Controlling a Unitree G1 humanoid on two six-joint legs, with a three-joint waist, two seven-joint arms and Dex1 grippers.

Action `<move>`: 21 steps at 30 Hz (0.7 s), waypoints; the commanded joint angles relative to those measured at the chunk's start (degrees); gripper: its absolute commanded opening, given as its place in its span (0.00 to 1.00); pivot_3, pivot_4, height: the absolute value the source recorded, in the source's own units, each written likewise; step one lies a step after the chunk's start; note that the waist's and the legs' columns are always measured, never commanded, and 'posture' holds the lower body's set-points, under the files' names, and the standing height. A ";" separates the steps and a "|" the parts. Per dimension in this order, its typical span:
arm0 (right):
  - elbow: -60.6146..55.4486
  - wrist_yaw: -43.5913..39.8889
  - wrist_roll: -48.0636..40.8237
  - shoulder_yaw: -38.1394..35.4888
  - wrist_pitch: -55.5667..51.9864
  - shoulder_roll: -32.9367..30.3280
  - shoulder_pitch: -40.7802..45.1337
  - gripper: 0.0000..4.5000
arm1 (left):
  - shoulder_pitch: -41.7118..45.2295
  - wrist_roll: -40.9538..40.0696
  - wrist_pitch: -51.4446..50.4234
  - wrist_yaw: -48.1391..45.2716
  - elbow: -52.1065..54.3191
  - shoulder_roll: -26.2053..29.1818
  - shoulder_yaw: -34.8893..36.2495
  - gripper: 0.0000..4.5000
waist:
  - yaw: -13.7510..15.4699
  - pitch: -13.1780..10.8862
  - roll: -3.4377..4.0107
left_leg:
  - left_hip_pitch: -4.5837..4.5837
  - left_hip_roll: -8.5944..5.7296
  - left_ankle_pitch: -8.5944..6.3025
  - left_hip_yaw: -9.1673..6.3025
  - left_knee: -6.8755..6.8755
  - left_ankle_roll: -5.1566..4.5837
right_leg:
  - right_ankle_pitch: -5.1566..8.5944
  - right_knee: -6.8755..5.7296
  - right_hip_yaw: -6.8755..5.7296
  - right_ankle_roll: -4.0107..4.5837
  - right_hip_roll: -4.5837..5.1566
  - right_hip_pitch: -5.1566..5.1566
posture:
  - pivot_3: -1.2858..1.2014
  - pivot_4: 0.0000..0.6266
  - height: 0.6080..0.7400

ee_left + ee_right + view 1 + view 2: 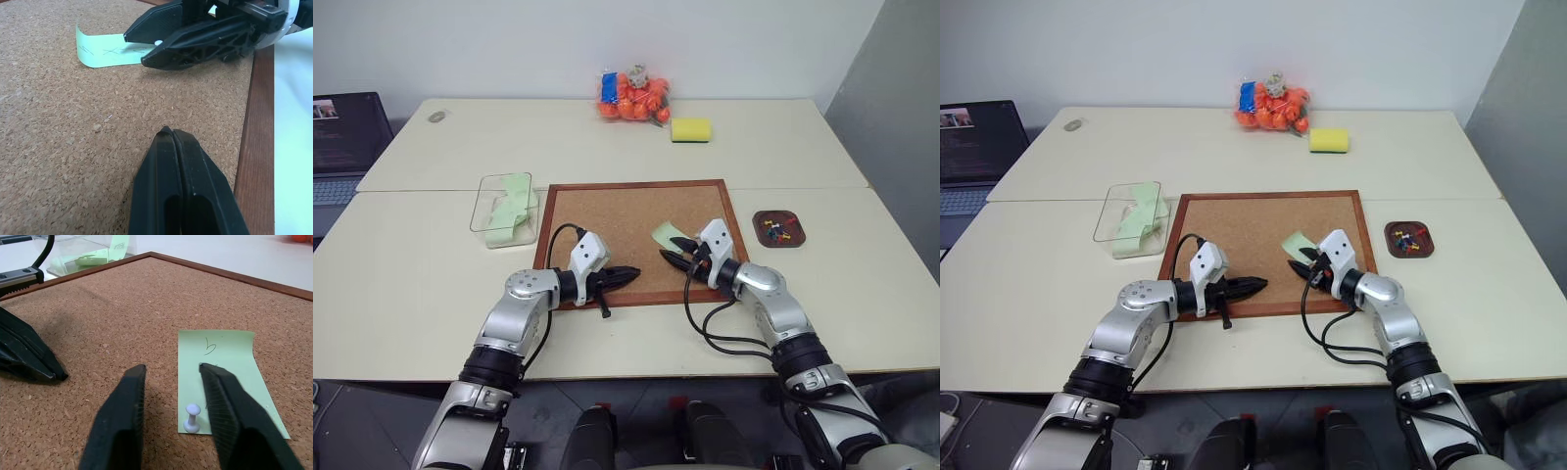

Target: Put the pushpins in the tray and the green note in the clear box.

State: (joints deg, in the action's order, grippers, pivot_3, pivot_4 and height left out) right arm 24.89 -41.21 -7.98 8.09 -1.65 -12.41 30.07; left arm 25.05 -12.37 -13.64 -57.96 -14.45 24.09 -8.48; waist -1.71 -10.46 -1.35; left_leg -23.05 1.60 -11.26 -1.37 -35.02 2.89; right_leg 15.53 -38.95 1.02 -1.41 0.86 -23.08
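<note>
- Right claw [168, 418]: we find its fingers apart, straddling a white pushpin [191, 417], seemingly to pull it.
- Green note [230, 377]: pinned on the corkboard [617, 225], mid-frame.
- Left claw [628, 276]: closed, empty, idle nearby.
- Clear box [487, 217], centre left; tray [777, 228], centre right of the table [411, 284].
</note>
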 commanded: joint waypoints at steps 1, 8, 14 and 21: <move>-0.27 -0.09 0.32 -0.22 0.60 0.11 0.15 0.17 | -1.16 0.63 -0.78 -0.27 0.61 -0.05 -1.37 0.00 | 0.00 0.00 0.00 | 0.00 0.00 0.00 0.00 0.00 0.00 | 0.00 0.00 0.00 0.00 0.00 0.00 | 0.52 0.24 1.00; -0.39 0.58 0.83 -0.62 0.97 -0.52 -0.26 0.01 | -1.24 0.63 -0.91 -0.38 0.82 -0.05 -1.45 0.00 | 0.00 0.00 0.00 | 0.00 0.00 0.00 -0.01 0.03 0.00 | 0.01 0.01 -0.02 0.02 0.00 0.00 | 0.52 0.24 1.00; -5.75 2.83 -4.02 -4.65 0.36 1.66 0.17 0.01 | -1.60 0.69 -0.79 -0.22 1.16 -0.34 -1.67 0.00 | 0.00 0.00 0.00 | -0.01 0.00 0.00 0.00 0.03 0.00 | 0.01 0.01 -0.01 0.02 0.00 -0.01 | 0.52 0.24 1.00; -12.96 3.36 -6.32 -6.34 -3.85 0.96 -1.09 0.01 | -2.42 0.65 -0.74 -0.29 1.58 -0.38 -1.73 0.00 | 0.04 0.00 0.00 | -0.03 0.00 0.00 0.00 0.03 0.00 | 0.01 0.01 0.00 0.02 0.00 -0.03 | 0.52 0.24 1.00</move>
State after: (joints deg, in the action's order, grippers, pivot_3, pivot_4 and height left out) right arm 15.06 -38.17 -13.08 2.80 -4.68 -10.96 29.49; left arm 24.28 -12.31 -14.05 -57.96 -13.22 24.13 -8.52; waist -1.67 -10.47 -1.35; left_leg -23.08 1.60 -11.26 -1.38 -34.98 2.90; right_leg 15.55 -38.94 1.02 -1.39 0.86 -23.11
